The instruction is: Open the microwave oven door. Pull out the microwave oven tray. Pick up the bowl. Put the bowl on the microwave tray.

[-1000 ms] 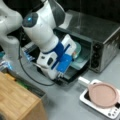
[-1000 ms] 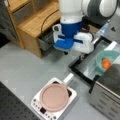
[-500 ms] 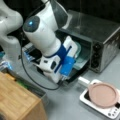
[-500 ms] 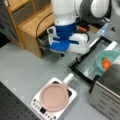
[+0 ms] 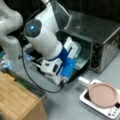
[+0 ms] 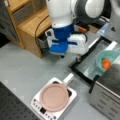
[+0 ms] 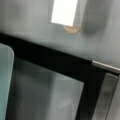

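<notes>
Gripper [image 6: 78, 59] shifted slightly, pale teal bowl [image 6: 106, 61] on tray, door [image 6: 86, 65] open

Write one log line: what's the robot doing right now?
door: open, lying flat | bowl: in front of oven | gripper: above door's outer edge, holds nothing

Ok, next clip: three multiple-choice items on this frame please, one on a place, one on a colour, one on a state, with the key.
1. Where does the flat round pink plate lie?
A on the small white square appliance
B on the wooden shelf
C on the bare tabletop

2. What colour is the food in the small round pale teal bowl?
A green
B orange
C white

3. How is the boxy silver oven's dark glass door?
A shut
B folded down open
C taken off

Key: 1A, the plate covers the appliance's top. 2B, an orange lump sits in the bowl. 3B, the door lies flat, with the gripper near its outer edge.
</notes>
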